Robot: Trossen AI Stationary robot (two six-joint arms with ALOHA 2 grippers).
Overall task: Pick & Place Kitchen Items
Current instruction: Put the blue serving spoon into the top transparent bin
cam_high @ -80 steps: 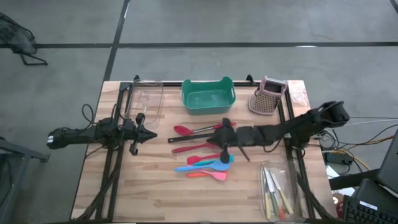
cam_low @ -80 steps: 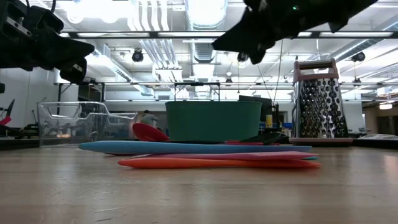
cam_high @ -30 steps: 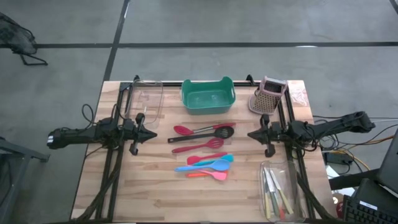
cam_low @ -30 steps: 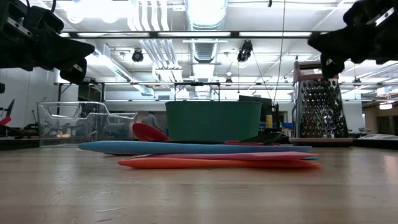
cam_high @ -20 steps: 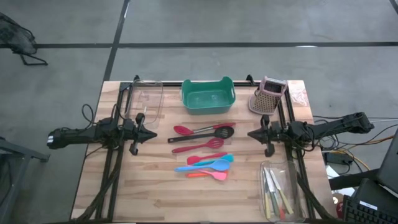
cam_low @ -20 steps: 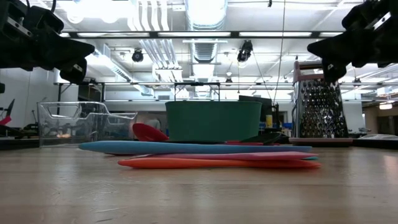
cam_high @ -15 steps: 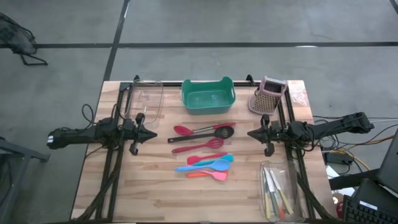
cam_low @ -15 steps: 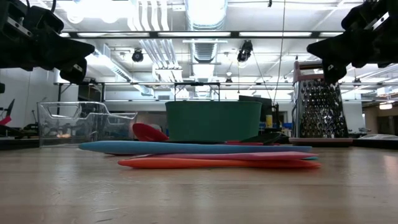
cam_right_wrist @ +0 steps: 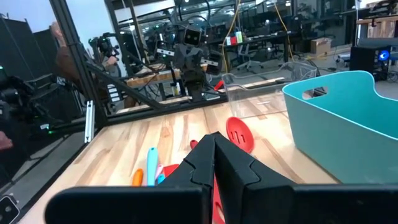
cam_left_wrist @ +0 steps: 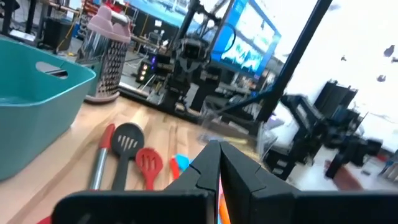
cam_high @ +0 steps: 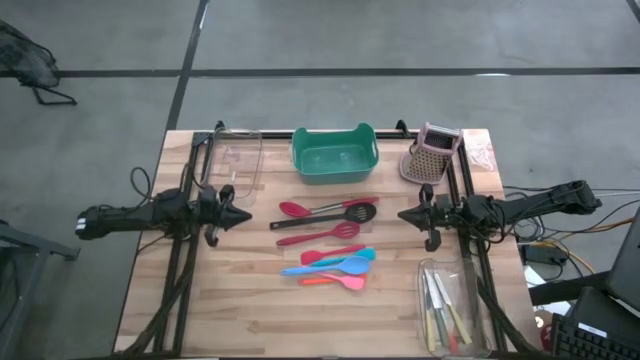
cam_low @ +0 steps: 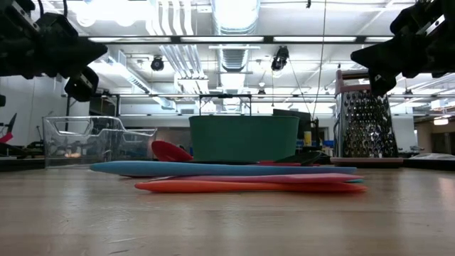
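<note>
The teal rectangular plastic tub (cam_high: 334, 153) at the table's far edge held nothing. The clear plastic bin (cam_high: 238, 160) to its left looked empty. The clear tray (cam_high: 447, 318) at the near right corner contained pale-handled metal utensils (cam_high: 441, 313); their number could not be made out. The pink-topped box grater (cam_high: 431, 153) stood right of the tub. Red and black spoons and turners (cam_high: 328, 216) and blue, pink and orange silicone spatulas (cam_high: 336, 265) lay mid-table. The left gripper (cam_high: 243, 214) and right gripper (cam_high: 404, 214) hovered with fingers pressed together, grasping nothing.
</note>
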